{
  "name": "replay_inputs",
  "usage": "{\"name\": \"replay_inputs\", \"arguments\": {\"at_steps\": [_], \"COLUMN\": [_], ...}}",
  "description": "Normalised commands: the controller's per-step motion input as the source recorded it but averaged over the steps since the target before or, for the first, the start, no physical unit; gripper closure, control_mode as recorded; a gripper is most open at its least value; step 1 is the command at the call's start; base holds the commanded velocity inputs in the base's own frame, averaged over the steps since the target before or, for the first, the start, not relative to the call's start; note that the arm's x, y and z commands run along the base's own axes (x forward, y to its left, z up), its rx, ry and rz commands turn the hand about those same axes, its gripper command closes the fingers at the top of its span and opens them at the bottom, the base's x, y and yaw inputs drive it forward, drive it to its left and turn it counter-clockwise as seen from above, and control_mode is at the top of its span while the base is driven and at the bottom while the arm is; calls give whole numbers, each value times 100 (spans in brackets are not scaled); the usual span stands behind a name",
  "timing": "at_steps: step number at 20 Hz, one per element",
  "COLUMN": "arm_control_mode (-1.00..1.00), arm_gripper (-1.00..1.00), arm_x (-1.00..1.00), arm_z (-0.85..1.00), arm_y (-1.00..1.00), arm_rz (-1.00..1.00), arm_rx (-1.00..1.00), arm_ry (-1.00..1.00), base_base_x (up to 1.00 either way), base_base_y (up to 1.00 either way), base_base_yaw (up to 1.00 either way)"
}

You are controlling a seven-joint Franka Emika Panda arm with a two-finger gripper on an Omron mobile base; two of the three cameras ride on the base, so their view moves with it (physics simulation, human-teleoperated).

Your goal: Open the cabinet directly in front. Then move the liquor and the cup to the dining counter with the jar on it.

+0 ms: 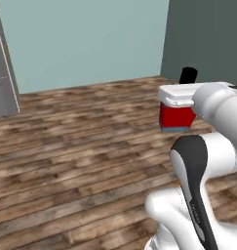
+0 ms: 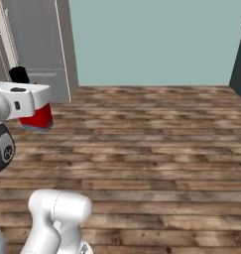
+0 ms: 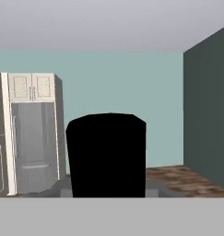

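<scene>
A wood-plank floor (image 1: pixel 81 161) in mixed brown tones spreads across both base views, running back to a pale teal wall (image 1: pixel 86 39). In the left base view a darker grey-green wall (image 1: pixel 207 34) meets the teal one at about 1 o'clock, and a grey panel stands at the 9 o'clock edge. In the right base view a tall grey door-like panel (image 2: pixel 35 44) with a pale frame stands at about 11 o'clock, and the dark wall shows as a sliver at 3 o'clock.

The liquor (image 1: pixel 176 117) hangs above the floor in the gripper (image 1: pixel 177 105), its red label and a strip of blue base showing under the white hand and its black cap (image 1: pixel 188 74) rising above it. In the right base view the same bottle (image 2: pixel 37 118) sits at about 9 o'clock, tucked under the hand. The gripper is clamped on the bottle, though its fingers are hidden by the hand.

In the hand view the black cap (image 3: pixel 106 154) looms at 6 o'clock, close to the lens. Behind it, at 9 o'clock, stand a tall grey unit (image 3: pixel 35 147) and above it a small beige cabinet (image 3: pixel 31 86) with double doors, both closed. The dark wall rises at 3 o'clock and a grey ceiling spans the top.
</scene>
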Motion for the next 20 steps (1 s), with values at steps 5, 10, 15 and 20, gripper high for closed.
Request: {"name": "replay_inputs", "arguments": {"at_steps": [5, 10, 15, 20], "arm_control_mode": [100, 100, 100, 100], "arm_gripper": [100, 100, 100, 100], "arm_x": [0, 0, 0, 0], "arm_z": [0, 0, 0, 0], "arm_y": [0, 0, 0, 0], "arm_rz": [0, 0, 0, 0], "arm_rx": [0, 0, 0, 0], "arm_ry": [0, 0, 0, 0], "base_base_x": [32, 22, 22, 20], "base_base_y": [-33, -3, 1, 11], "base_base_yaw": [-39, -41, -46, -48]}}
